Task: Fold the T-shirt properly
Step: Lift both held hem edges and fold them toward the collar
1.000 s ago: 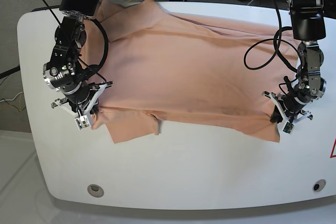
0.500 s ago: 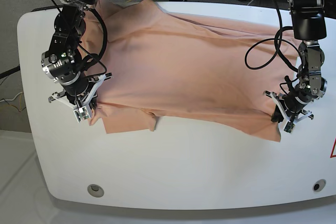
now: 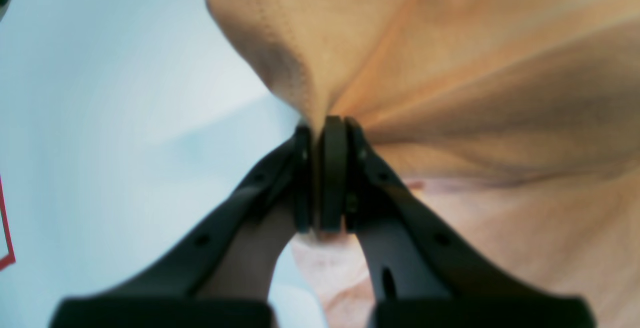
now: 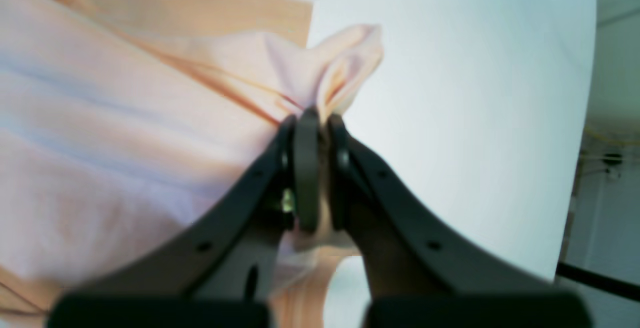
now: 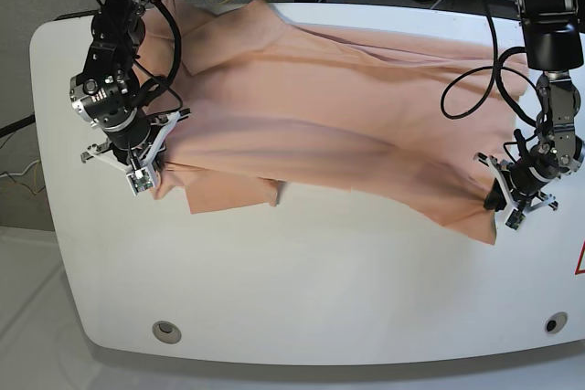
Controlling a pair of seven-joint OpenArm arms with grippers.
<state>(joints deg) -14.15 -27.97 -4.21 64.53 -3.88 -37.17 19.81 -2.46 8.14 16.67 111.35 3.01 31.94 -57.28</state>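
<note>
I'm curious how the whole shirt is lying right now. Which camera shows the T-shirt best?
The base view: the whole T-shirt lies spread across the white table. Each wrist view shows only part of the shirt and table, close up, with fabric pinched in the shut left gripper or right gripper.

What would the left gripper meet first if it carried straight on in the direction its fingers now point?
The left gripper is already shut on the T-shirt, so it would push further into that raised fabric first. Beyond the cloth, probably the white table, though depth is unclear.
</note>
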